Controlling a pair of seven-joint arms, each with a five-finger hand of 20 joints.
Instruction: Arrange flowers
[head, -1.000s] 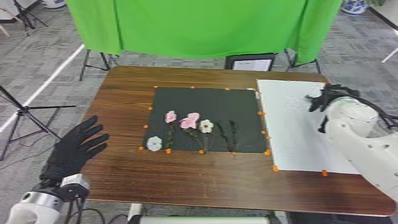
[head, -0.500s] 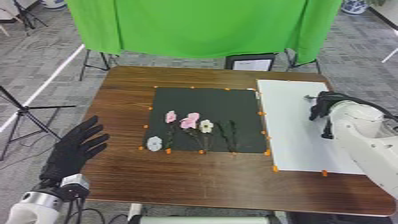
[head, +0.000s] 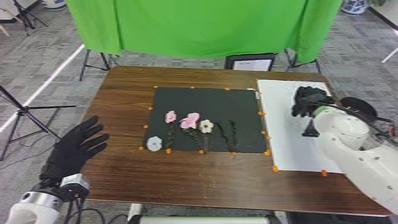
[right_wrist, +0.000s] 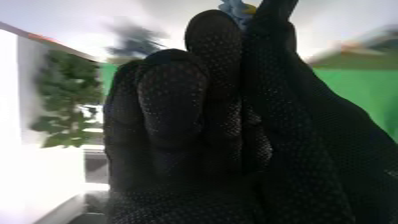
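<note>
Over the white sheet (head: 289, 145), the right hand (head: 309, 102) is held right of the black board (head: 204, 97). In the right wrist view a small blue flower (right_wrist: 238, 9) with a yellow centre is pinched at the fingertips of the right hand (right_wrist: 178, 120). On the board lie pink flowers (head: 190, 120), a cream flower (head: 206, 126), dark leafy stems (head: 234, 134) and, at its near left corner, a pale flower (head: 155, 144). The left hand (head: 73, 152) is open beside the table's left edge, fingers spread.
Orange clips or markers (head: 275, 168) line the edges of the board and sheet on the brown table (head: 178, 182). Beyond the table's far edge hang a green cloth (head: 204, 27) and stands a framed panel (head: 251, 64). A tripod (head: 28, 110) is on the floor at left.
The right hand has moved left over the white sheet and turned, now with its fingers pointing more away from the robot. The left hand and the flowers on the board are unchanged.
</note>
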